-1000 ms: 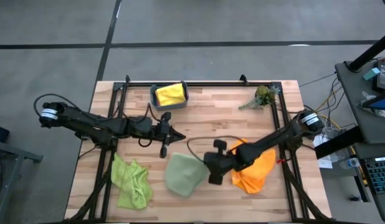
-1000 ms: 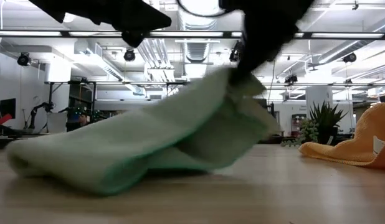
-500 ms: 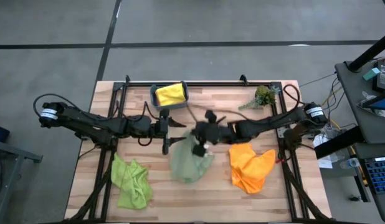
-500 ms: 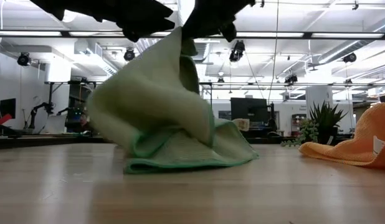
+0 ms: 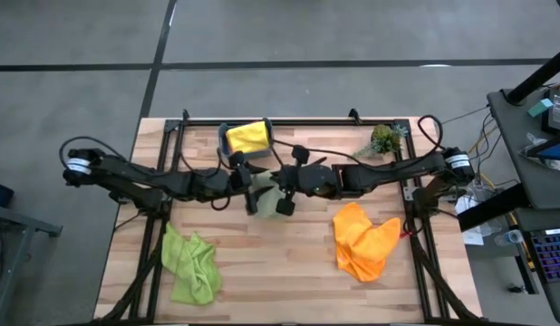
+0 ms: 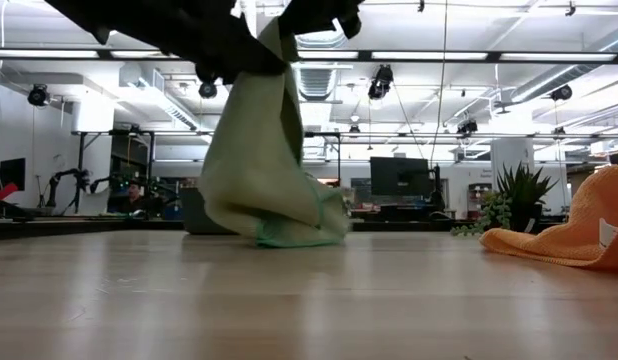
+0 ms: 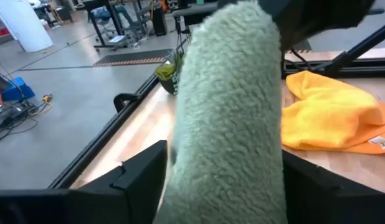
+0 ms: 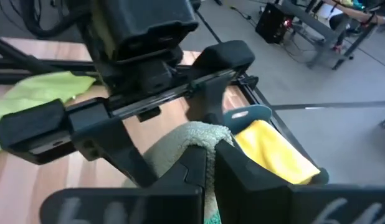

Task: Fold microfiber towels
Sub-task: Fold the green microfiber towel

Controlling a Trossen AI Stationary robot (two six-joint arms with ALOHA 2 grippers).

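A pale sage green towel (image 6: 272,150) hangs from my right gripper (image 5: 278,188), which is shut on its top at the table's middle. My left gripper (image 5: 250,186) comes level from the left and is open. Its two fingers (image 7: 142,177) stand on either side of the hanging towel (image 7: 233,118). A lime green towel (image 5: 191,263) lies crumpled near the left front. An orange towel (image 5: 362,240) lies crumpled at the right. A yellow towel (image 5: 248,137) sits in the teal bin (image 5: 227,145) at the far edge. My right gripper pinches a bunched fold at the towel's top (image 8: 202,134) between its two fingers, coming nearly level from the table's right. The towel hangs slack below the fingers, and its lower end (image 6: 289,232) rests crumpled on the table. My left gripper: whether its fingers touch the towel I cannot tell.
A small plant sprig (image 5: 382,140) lies at the far right. Black frame rails (image 5: 167,154) run along the table's left, right and far sides. Bare wood (image 5: 271,272) shows in front between the lime and orange towels.
My right gripper has risen and gone toward the far edge and the left, tipping up to nearly level. It has drawn the sage towel up off the table. The towel was already partly lifted near the front; now it hangs between my left gripper's fingers with only its lower end down.
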